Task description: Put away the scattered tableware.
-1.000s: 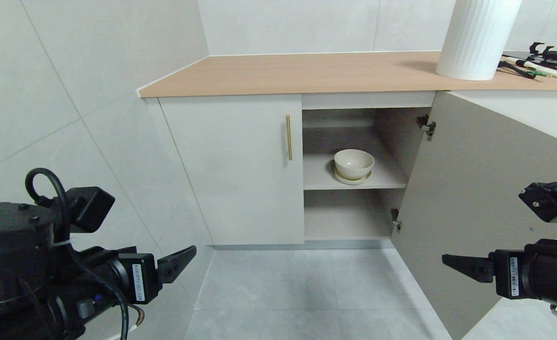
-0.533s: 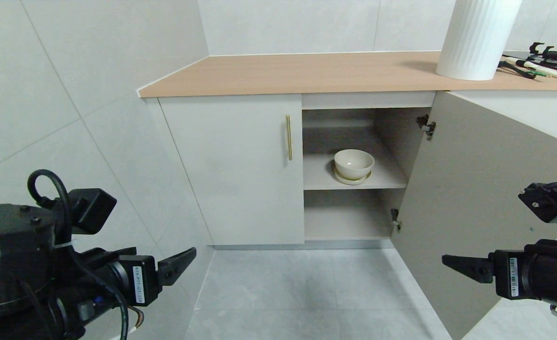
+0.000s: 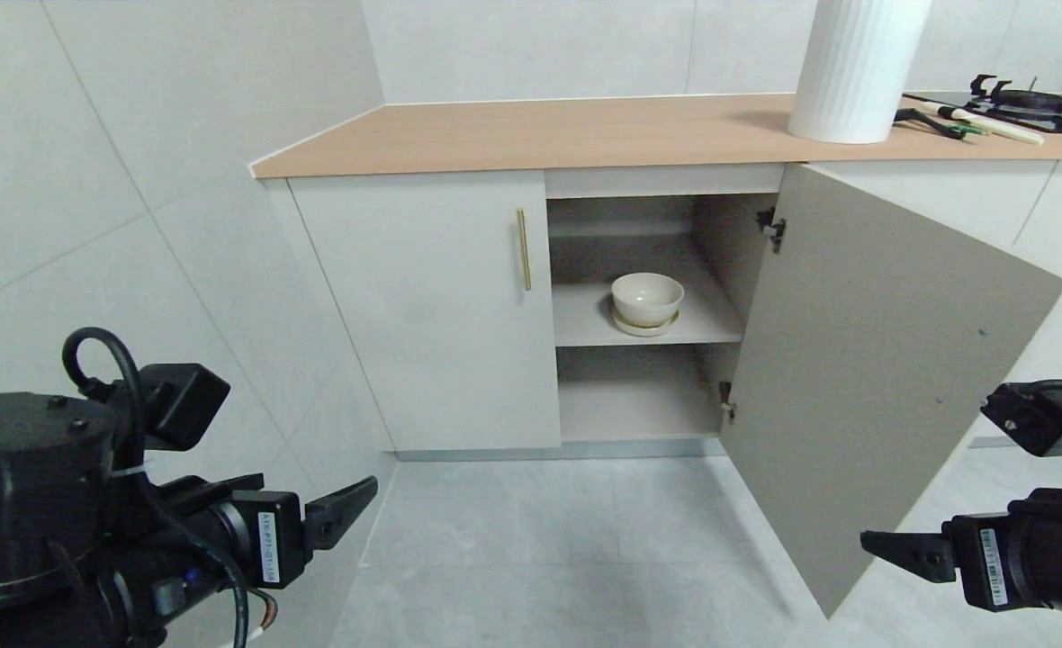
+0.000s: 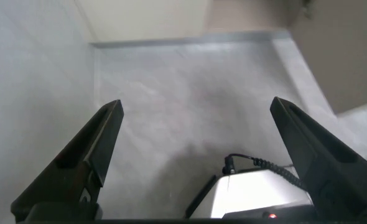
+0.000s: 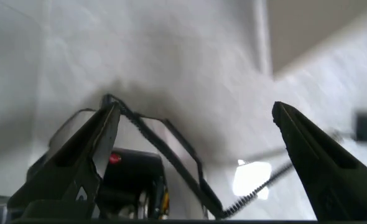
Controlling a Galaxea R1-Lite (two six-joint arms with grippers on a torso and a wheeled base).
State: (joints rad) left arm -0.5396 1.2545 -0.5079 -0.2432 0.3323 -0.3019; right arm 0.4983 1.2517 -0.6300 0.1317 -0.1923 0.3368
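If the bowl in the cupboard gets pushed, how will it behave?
The bowl looks glazed and rigid, so probably slippery and breakable. Resting on a small plate, it may slide or drag that plate along rather than tip.

White sticker [image 3: 267, 546] on left gripper [image 4: 196, 109] body: small print running vertically, too small to read. Second sticker [image 3: 990, 566] on right gripper [image 5: 196, 112], same kind: print unreadable too

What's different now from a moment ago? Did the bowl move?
Only the camera moved: the whole head view shifted, as if the robot backed off and turned slightly right. The bowl sits as before on its plate on the shelf, the cabinet door is still open, and the left gripper and right gripper stay open and empty.
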